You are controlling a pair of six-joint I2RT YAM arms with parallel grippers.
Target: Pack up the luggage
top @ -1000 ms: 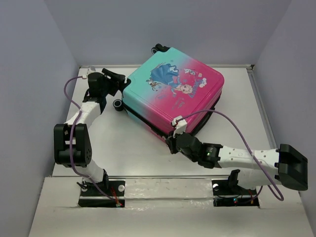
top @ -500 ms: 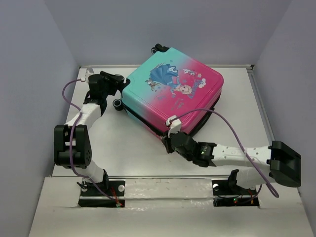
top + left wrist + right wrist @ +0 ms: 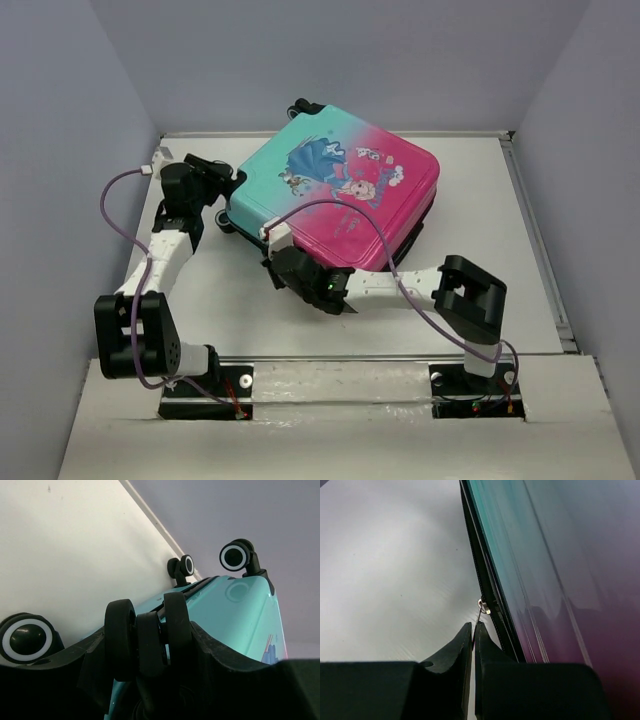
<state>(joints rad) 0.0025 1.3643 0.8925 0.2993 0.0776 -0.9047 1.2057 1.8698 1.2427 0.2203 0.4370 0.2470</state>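
The luggage (image 3: pixel 340 195) lies flat and closed at the back middle of the table, pink-to-teal with the princess print facing up. My left gripper (image 3: pixel 220 190) is at its left corner. In the left wrist view it (image 3: pixel 147 630) is shut on a black twin wheel (image 3: pixel 145 640) of the teal shell (image 3: pixel 235 610). My right gripper (image 3: pixel 280 262) is at the front left edge. In the right wrist view it (image 3: pixel 473 626) is shut on the metal zipper pull (image 3: pixel 479 611) beside the black zipper track (image 3: pixel 487 587).
Other black-and-white wheels show in the left wrist view (image 3: pixel 235 556), (image 3: pixel 182 566), (image 3: pixel 26 639). The white table (image 3: pixel 230 300) is walled by grey panels at left, back and right. My right arm's purple cable (image 3: pixel 370 225) loops over the suitcase lid.
The suitcase has shifted and turned to the left. My right gripper has travelled left along its front edge with the zipper pull. My left gripper has drawn back left with the wheel.
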